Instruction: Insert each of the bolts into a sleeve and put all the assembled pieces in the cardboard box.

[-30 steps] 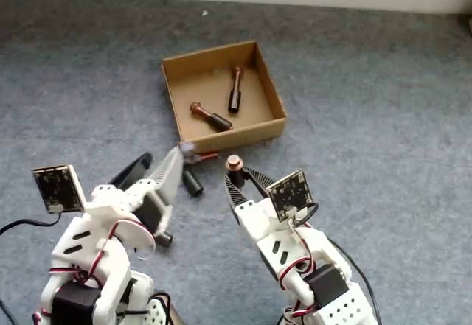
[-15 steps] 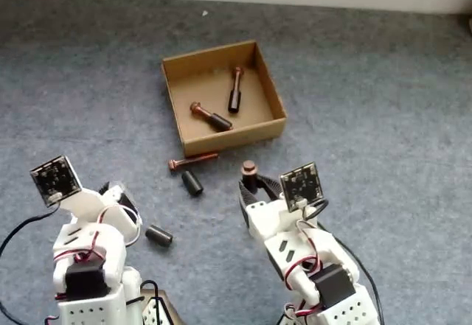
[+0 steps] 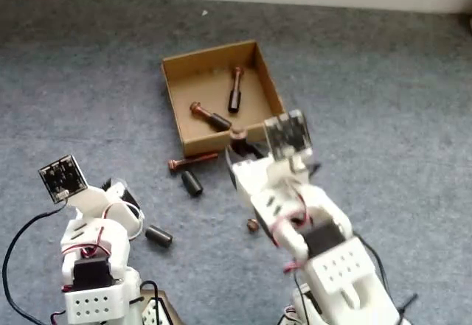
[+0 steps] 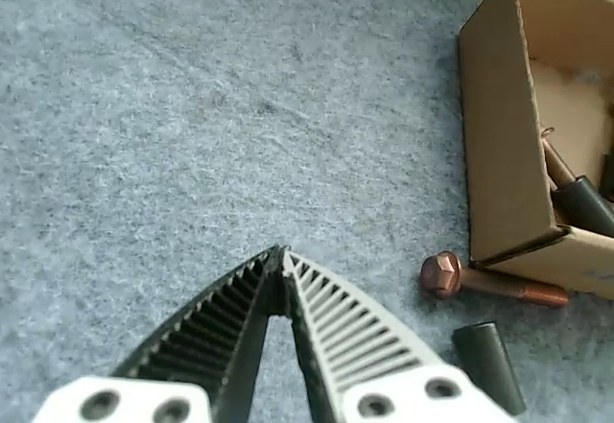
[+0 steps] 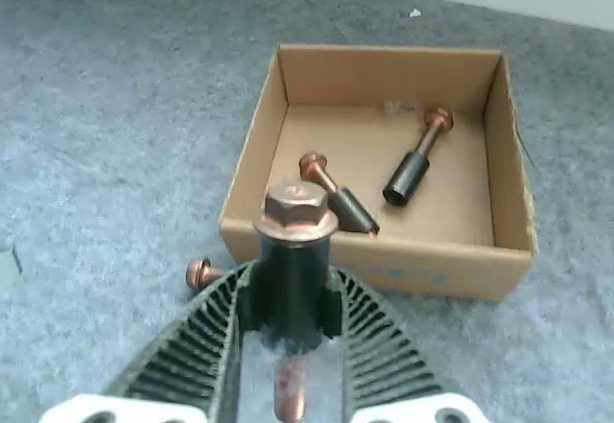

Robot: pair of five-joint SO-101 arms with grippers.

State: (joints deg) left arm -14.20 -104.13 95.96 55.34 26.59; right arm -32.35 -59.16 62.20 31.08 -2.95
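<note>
The cardboard box holds two bolts in black sleeves. My right gripper is shut on a third copper bolt in a black sleeve, held upright just short of the box's near wall; the high view shows its head at that wall. A loose bolt lies in front of the box, with an empty sleeve beside it. My left gripper is shut on nothing, low over the carpet, short of that bolt and sleeve.
A second empty sleeve lies by the left arm. A small copper piece shows on the carpet beside the right arm. Grey carpet lies open behind the box and to its left and right.
The right arm has carried its bolt and sleeve forward to the box's near wall. The left arm drew back from the loose bolt and came down low over the carpet.
</note>
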